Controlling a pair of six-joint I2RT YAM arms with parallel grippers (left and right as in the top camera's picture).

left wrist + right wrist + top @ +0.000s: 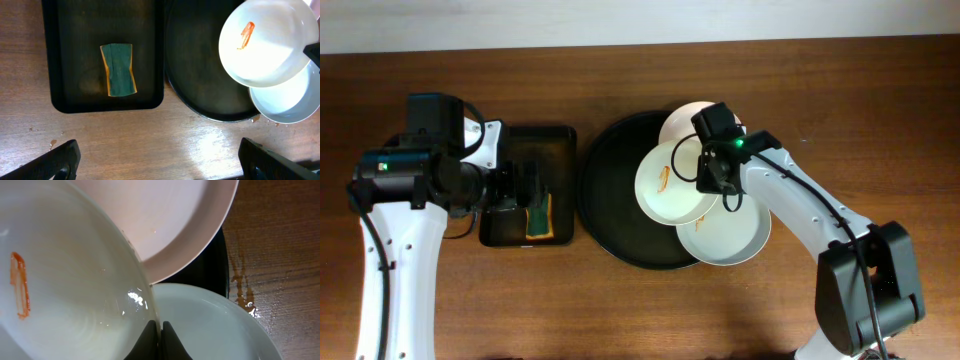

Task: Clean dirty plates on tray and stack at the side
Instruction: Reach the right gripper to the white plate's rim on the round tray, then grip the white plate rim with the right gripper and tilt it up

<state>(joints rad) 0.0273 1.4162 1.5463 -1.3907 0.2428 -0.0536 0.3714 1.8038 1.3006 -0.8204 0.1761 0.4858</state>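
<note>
Barely started, I'd say: R jaws pinch rim of smeared plate [672, 183] above tray [608, 200]; L jaws spread over sponge [538, 214]. Nothing stacked bench-side yet; all 3 left.

Three plates [672, 192] crowded the round tray's [610, 190] right side, the right arm [800, 205] slanting over them. The tray's left half lay open, as did the table's [520, 80] far edge.
</note>
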